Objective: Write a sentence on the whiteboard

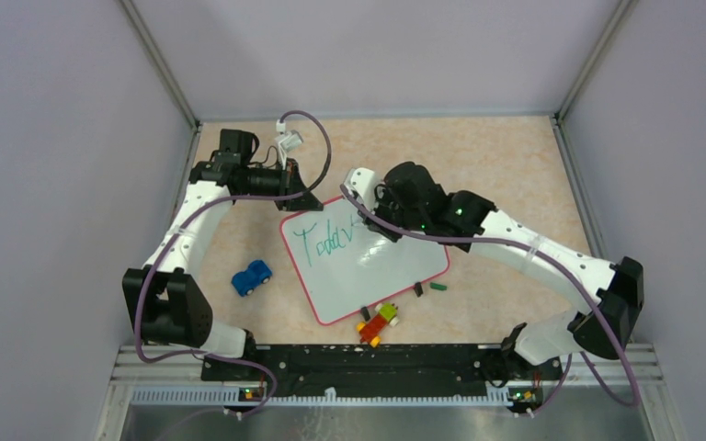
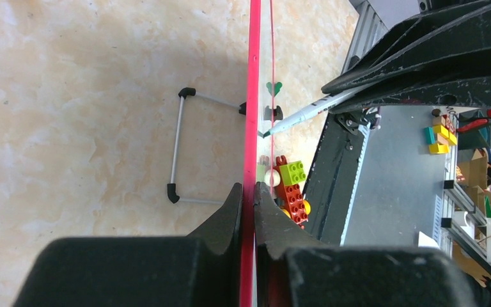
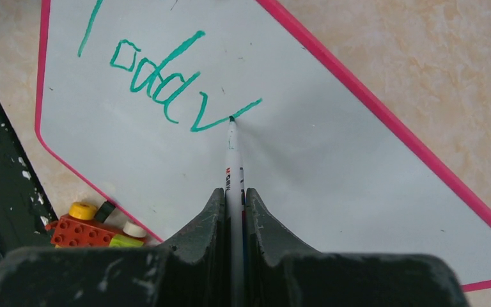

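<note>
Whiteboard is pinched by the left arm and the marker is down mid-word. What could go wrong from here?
1. The left jaws pinch only the whiteboard's thin rim; marker pressure could pivot the board and skew the lettering.
2. The right jaws hold the marker well back from its tip, so it may tilt or slip in the grip.
3. The toy bricks sit right beside the board's near edge and could snag it if it shifts.

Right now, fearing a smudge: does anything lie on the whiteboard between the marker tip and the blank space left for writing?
Nothing visible does. The right gripper holds the marker, tip on the whiteboard beside the green lettering; the surface beyond is bare. The block toy lies off the board.
</note>
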You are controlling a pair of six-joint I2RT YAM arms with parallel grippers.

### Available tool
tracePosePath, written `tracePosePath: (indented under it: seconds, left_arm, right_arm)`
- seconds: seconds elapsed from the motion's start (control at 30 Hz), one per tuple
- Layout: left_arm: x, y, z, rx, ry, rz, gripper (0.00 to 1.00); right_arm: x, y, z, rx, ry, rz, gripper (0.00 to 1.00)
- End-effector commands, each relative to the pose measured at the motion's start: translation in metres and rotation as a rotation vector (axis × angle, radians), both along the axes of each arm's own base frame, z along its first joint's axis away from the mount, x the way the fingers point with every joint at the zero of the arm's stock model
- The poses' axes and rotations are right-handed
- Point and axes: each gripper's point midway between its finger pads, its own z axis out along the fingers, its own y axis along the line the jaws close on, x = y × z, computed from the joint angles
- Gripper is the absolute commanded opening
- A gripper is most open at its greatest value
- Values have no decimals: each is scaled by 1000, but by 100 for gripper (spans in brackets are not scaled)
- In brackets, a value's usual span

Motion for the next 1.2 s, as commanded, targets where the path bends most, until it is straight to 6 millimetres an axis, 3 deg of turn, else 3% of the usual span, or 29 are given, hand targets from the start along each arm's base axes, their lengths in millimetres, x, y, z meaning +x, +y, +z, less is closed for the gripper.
tracePosePath:
  seconds: [0.0,0.2,0.43,0.83,1.0,1.17]
  left_arm:
    - [-13,-2,-2,4,42,-9,0]
    - [-13,-2,-2,5,43,-8,0]
    - [-13,-2,0,5,37,-6,0]
    - [-14,-1,-2,10,38,-3,0]
    - [-15,-1,-3,9,36,-2,0]
    - [-14,-2,-3,5,38,-3,0]
  right_arm:
    - [-4,-5,-12,-17,20,7,0]
    - [-18,-5,-27,-47,47,41,0]
    - [-30,8,-34,-59,59,94,0]
    - [-45,35,8,41,68,207,0]
    - [-52,23,29,95,46,229,0]
    - [-41,1,33,124,51,179,0]
